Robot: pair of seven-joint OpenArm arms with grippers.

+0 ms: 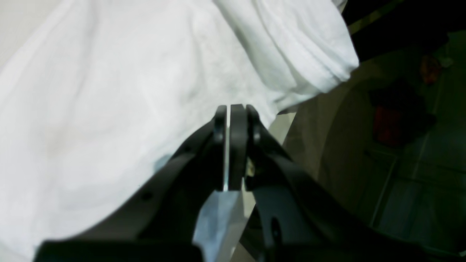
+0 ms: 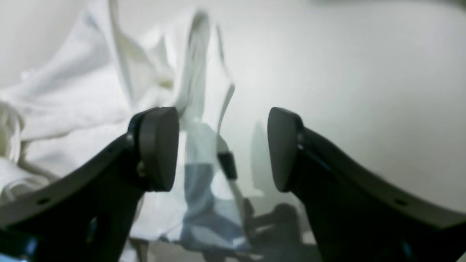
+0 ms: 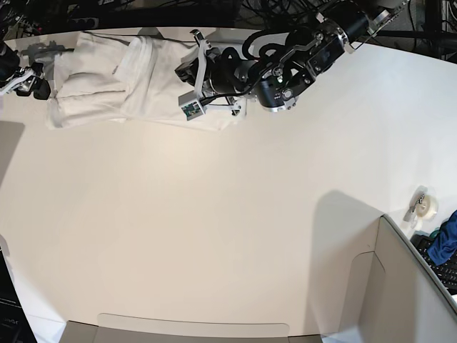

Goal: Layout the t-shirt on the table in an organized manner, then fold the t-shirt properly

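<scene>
The t-shirt (image 3: 121, 75) lies rumpled and partly spread at about eleven o'clock on the off-white worktop (image 3: 214, 229), close to its far curved edge. The left gripper (image 1: 233, 145) has its jaws pressed together on nothing at the garment's three o'clock side. The right gripper (image 2: 222, 149) hangs at the nine o'clock end with jaws wide apart, holding nothing, loose fabric just beyond them.

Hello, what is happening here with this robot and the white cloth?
A two-armed robot is working on a white t-shirt lying bunched at the far edge of the table. The left gripper is shut near the t-shirt's edge, with no fabric between its pads. The right gripper is open beside the other end, holding nothing. The t-shirt is not yet laid flat or folded.
</scene>
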